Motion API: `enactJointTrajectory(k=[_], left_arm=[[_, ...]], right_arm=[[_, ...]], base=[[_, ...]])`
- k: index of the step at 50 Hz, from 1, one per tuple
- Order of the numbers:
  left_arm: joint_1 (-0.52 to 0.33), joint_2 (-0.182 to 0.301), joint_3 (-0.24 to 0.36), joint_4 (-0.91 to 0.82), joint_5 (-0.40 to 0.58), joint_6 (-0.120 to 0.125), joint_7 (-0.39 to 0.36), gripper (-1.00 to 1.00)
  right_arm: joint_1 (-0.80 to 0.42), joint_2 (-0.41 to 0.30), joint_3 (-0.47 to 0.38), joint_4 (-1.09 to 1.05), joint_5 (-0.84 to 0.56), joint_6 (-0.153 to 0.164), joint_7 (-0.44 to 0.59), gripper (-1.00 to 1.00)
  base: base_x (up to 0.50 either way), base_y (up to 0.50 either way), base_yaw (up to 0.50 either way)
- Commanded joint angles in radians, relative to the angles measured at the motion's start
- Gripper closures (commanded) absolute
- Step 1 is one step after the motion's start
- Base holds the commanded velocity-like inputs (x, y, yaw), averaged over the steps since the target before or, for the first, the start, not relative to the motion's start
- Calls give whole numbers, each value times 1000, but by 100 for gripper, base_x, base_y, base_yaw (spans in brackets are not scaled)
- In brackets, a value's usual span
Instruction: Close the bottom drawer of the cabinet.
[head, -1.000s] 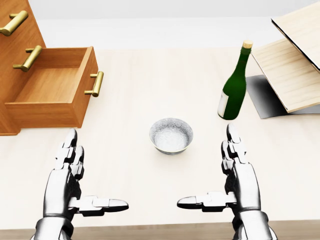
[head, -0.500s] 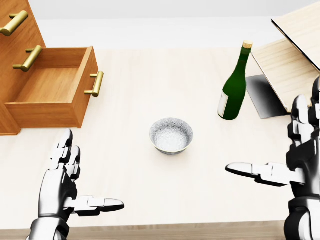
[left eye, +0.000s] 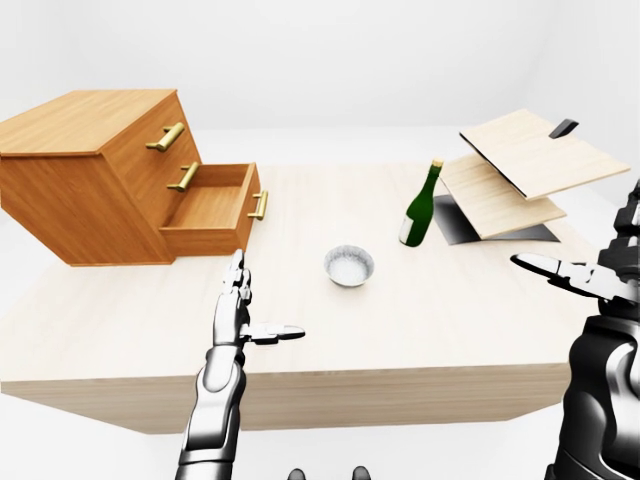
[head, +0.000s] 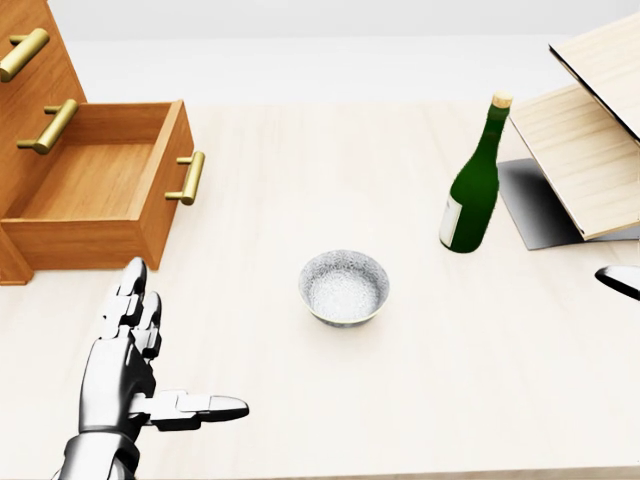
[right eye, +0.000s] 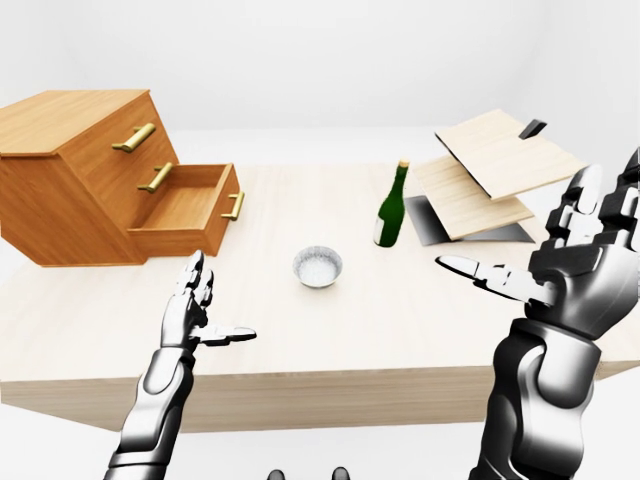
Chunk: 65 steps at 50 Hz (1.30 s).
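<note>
The wooden cabinet (left eye: 90, 170) stands at the table's left, with brass handles on its drawers. Its bottom drawer (head: 90, 190) is pulled out and shows an empty inside; its brass handle (head: 187, 178) faces right. My left hand (head: 185, 340) is open, fingers pointing up and thumb out to the right. It hovers over the table below the drawer's near corner, apart from it. My right hand (right eye: 520, 235) is open and raised at the far right, clear of the table's things. The head view shows only its thumb tip (head: 620, 280).
A small grey bowl (head: 344, 287) sits mid-table. A green bottle (head: 472, 190) stands upright right of it. Slanted wooden boards (head: 590, 150) on a dark base fill the right. The table's near edge (left eye: 300, 395) runs just below my left hand.
My right hand has swung right and up, nearly leaving the head view. The whole picture has slid down slightly, so the camera moved. The left hand has hardly moved.
</note>
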Motion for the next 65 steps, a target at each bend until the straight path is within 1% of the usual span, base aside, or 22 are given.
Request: enactJointTrajectory(k=[1,5,9,13,16,17,25,29,38,40,43,48,49,53,54,55,57,58,59,61,63,65], left_arm=[[-1,-1,-3,7,5,-5,1,-100],[1,-1,-3,1,2,-2,-1,-100],[0,-2,-5,13,5,-12,1,-100],[3,-2,-4,-1,5,0,3,-100],[5,-3,-8,-1,7,-4,1,-100],[11,-5,-11,-14,5,6,-2,-100],[12,-4,-9,-24,3,15,-1,-100],[11,-5,-9,-14,4,5,-1,-100],[5,-3,-5,-7,0,5,-1,-100],[-9,-2,-2,-1,-1,12,2,-100],[-40,1,5,49,-4,-8,7,-100],[-87,11,16,98,-11,-6,16,-100],[-96,13,18,130,-10,-29,15,-100],[-133,22,27,179,-11,-39,24,-100],[-139,24,27,176,-12,-33,26,-100],[-158,29,31,206,-12,-46,27,-100],[-178,37,40,217,-21,-34,30,-100],[-185,40,41,225,-20,-37,31,-100],[-202,45,46,251,-23,-47,32,-100],[-233,51,49,286,-27,-48,37,-100],[-265,56,51,335,-25,-66,42,-100],[-313,65,51,396,-20,-69,50,-100]], right_arm=[[4,-2,-7,-5,5,0,8,-100],[2,-3,-11,-4,6,0,13,-100],[12,10,8,5,-11,0,21,-100],[10,6,-4,-9,-2,0,21,-100],[11,7,-4,-6,-4,0,23,-100],[14,10,0,-4,-9,0,25,-100],[16,13,1,2,-11,0,31,-100],[17,14,0,0,-9,0,31,-100],[16,17,-5,10,1,0,25,-100],[19,19,-9,7,22,0,25,-100],[22,18,-2,9,16,0,23,-100],[24,17,-6,0,21,0,25,-100],[25,17,-6,-2,23,0,24,-100],[24,15,-5,-10,24,0,25,-100],[24,15,-5,-13,23,0,25,-100],[25,16,-4,-10,18,0,27,-100],[22,15,-2,-13,15,0,27,-100],[22,15,-2,-12,14,0,28,-100],[22,16,0,-13,12,0,29,-100],[20,15,1,-16,11,0,29,-100],[22,16,-1,-15,11,0,32,-100],[19,14,-3,-22,15,0,29,-100]], base=[[38,0,0],[37,0,0],[37,0,0],[37,0,0],[37,0,0],[38,0,0],[37,0,0],[37,0,0],[36,0,0],[5,0,0],[0,0,0],[0,0,0],[0,0,0],[0,0,0],[0,0,0],[0,0,0],[0,0,0],[0,0,0],[0,0,0],[0,0,0],[0,0,0],[0,0,0]])
